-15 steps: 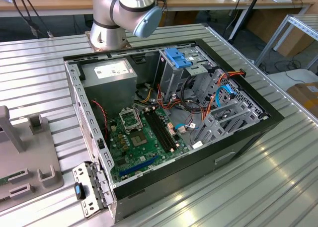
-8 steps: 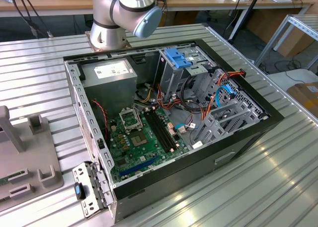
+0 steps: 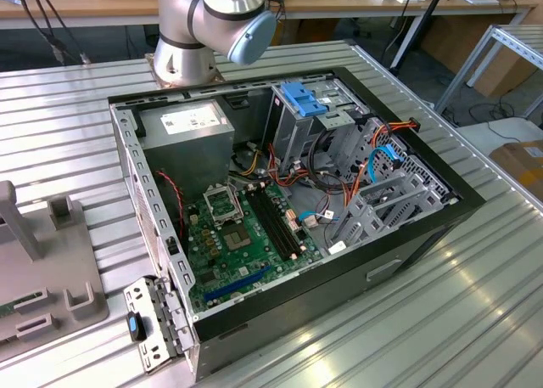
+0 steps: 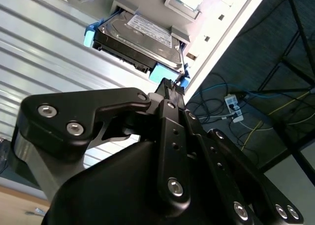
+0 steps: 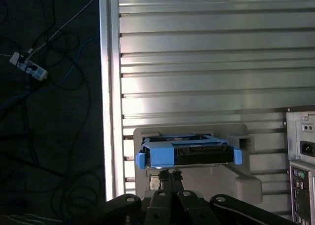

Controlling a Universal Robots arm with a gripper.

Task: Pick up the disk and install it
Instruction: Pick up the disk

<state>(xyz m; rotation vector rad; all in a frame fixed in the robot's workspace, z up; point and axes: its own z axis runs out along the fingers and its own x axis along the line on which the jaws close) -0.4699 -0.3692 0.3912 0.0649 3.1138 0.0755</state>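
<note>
The disk is a dark drive with a white label, framed by a bright blue carrier. It rests in a pale grey holder on the ribbed metal table, close to the table's edge. In both wrist views my gripper sits right at the disk's blue end. Its two black fingertips are pressed close together and grip nothing. The open computer case lies on its side in the exterior view, with a light-blue bracket atop its drive cage.
The arm's base stands behind the case. A grey fixture lies at the exterior view's left. The case's rear panel is near the holder. Beyond the table edge, cables and a power strip lie on the floor.
</note>
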